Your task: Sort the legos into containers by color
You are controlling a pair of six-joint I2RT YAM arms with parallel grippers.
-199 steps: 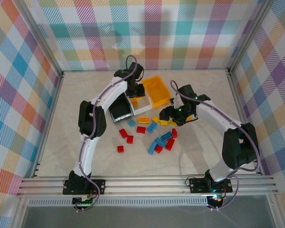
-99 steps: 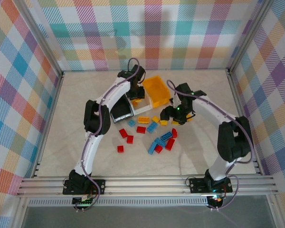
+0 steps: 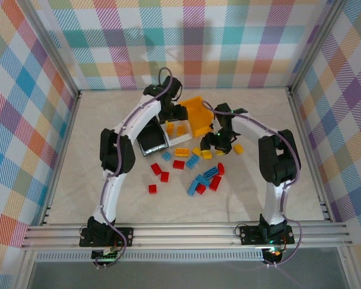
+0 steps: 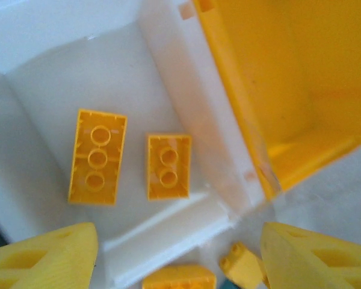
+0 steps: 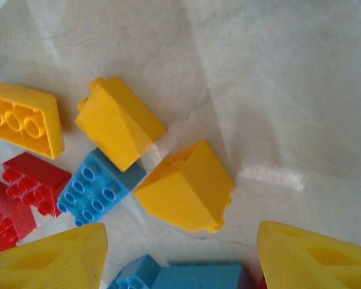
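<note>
1. Your left pincer [image 4: 180, 265] stands apart and empty over the white bin [image 4: 54, 78], toward the desk's far edge; two yellow bricks [image 4: 97, 158] lie inside.
2. Your right pincer [image 5: 180, 259] is apart too, low over a yellow sloped brick [image 5: 185, 186] among the loose legos [image 3: 192, 171] at the desk's middle.
3. I judge a pick is in hand: lower it around that brick, keep off the blue brick [image 5: 96, 188] just beside, then close.

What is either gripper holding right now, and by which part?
Nothing. Left gripper open over the white bin; right gripper open above loose yellow bricks.
</note>
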